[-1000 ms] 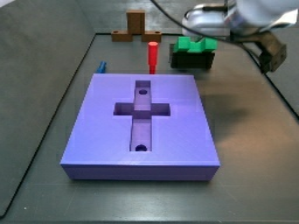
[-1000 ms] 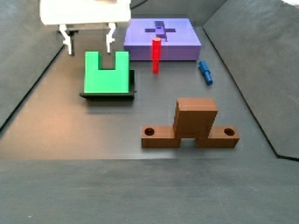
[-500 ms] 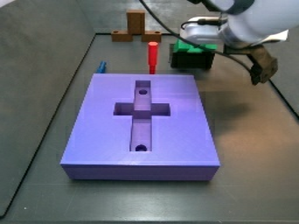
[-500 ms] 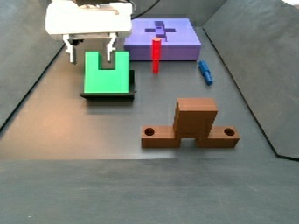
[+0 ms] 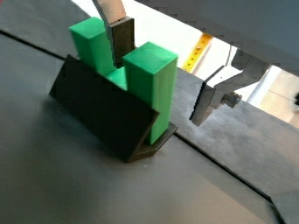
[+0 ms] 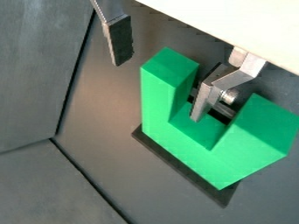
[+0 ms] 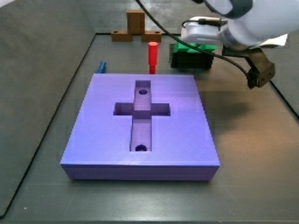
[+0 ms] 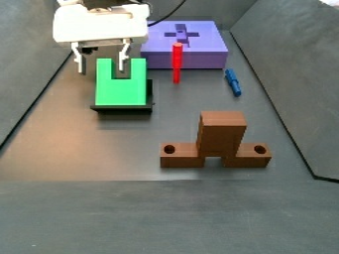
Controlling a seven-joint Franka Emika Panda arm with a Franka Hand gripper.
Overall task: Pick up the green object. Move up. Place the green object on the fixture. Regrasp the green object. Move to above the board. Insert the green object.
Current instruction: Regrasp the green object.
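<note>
The green block (image 8: 122,87) is leaning in the dark fixture (image 8: 123,105), apparently parked for a regrasp. The gripper (image 8: 103,60) is hovering just over the block, its fingers (image 6: 118,38) spread apart and straddling one prong, gripping nothing. Beyond the block, the purple board (image 8: 185,45) is lying on the dark table (image 8: 159,213).

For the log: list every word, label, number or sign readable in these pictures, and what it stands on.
None can be read.
Green object, fixture, board, red peg, wooden stand: no markings show.
Gripper over the green object, one finger in its notch, one outside a prong: no label shows.
Yellow strip in a wrist view: too blurred to read.
</note>
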